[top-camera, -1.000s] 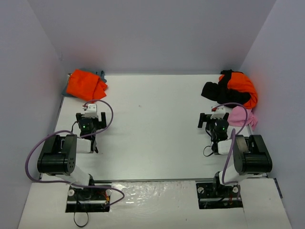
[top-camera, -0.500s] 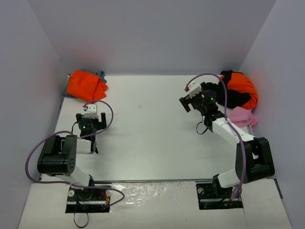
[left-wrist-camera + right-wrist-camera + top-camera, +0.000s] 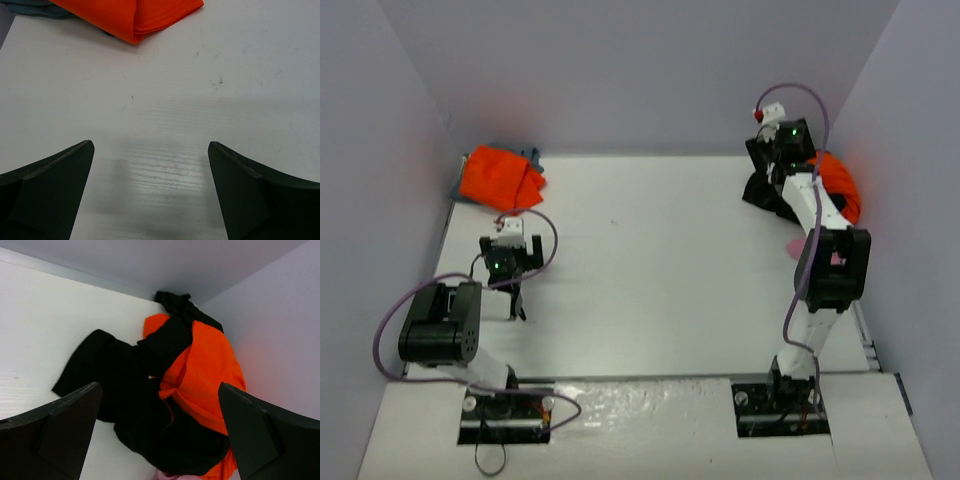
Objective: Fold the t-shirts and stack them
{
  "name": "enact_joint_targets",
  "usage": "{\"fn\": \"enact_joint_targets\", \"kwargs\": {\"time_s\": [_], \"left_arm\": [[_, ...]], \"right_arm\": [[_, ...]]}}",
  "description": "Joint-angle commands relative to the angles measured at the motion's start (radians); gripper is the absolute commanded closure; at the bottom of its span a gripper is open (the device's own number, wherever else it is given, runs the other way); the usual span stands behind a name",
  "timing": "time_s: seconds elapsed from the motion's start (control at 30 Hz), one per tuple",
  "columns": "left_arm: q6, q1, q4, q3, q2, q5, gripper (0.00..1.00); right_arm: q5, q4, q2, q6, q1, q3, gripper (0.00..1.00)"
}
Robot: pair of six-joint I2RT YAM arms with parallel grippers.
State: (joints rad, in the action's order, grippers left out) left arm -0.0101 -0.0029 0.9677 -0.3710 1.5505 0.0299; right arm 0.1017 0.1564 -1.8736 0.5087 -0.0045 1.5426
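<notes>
Top external view: the right arm is stretched out to the far right corner of the table [image 3: 640, 270], with the right gripper [image 3: 767, 160] poised above a crumpled heap of t-shirts. The left arm sits folded low at the near left.
Right gripper: jaws spread wide with nothing between them, clear of the cloth as far as I can see.
Left gripper [image 3: 150, 143]: also wide open and holding nothing, hanging over bare tabletop.
Black t-shirt [image 3: 120, 375]: lies rumpled on the table in the far right corner, on the heap's left side, partly tangled with 1 orange t-shirt [image 3: 205, 365] to its right.
Pink t-shirt [image 3: 798, 243]: only a sliver shows, on the near side of the heap beside the right arm.
Left pile: 1 folded orange t-shirt [image 3: 500, 178] rests on a blue-grey t-shirt [image 3: 532, 155] at the far left, well apart from the heap.
Direction from hand: in the right wrist view the black cloth sits below and straight ahead of the open jaws, its loose flap spilling towards the left finger.
Long axis: the black cloth seems to run slantwise, from the wall corner down towards the middle of the table, though it is too bunched to be sure.
Nearer arm: the right by far; the left is across the table.
Likely step: a reach to pick up the black shirt, probably by its free left flap, away from the orange.
</notes>
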Motion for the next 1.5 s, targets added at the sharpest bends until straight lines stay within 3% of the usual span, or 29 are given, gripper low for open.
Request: {"fn": "enact_joint_targets", "kwargs": {"time_s": [0.0, 0.23, 0.43, 0.73, 1.07, 1.3, 1.4, 1.47], "left_arm": [[0.009, -0.003, 0.054, -0.031, -0.026, -0.002, 0.03], [0.009, -0.003, 0.054, -0.032, -0.024, -0.002, 0.03], [0.009, -0.003, 0.055, -0.031, -0.025, -0.002, 0.03], [0.009, -0.003, 0.054, -0.032, -0.024, -0.001, 0.03], [0.009, -0.025, 0.055, -0.031, -0.024, 0.048, 0.03], [0.009, -0.025, 0.055, -0.031, -0.025, 0.047, 0.03], [0.009, -0.025, 0.054, -0.031, -0.025, 0.047, 0.03], [0.009, -0.025, 0.054, -0.031, -0.024, 0.047, 0.03]], "right_arm": [[0.124, -0.060, -0.102, -0.003, -0.010, 0.136, 0.00], [0.239, -0.075, -0.202, -0.007, -0.048, 0.312, 0.00], [0.295, -0.122, -0.296, -0.063, -0.091, 0.429, 0.07], [0.256, -0.152, -0.265, -0.136, -0.135, 0.363, 0.00], [0.323, -0.192, -0.374, -0.105, -0.194, 0.469, 0.00], [0.291, -0.258, -0.482, -0.079, -0.213, 0.550, 0.00], [0.259, -0.268, -0.496, -0.085, -0.218, 0.553, 0.05], [0.240, -0.294, -0.528, -0.089, -0.226, 0.581, 0.31]]}}
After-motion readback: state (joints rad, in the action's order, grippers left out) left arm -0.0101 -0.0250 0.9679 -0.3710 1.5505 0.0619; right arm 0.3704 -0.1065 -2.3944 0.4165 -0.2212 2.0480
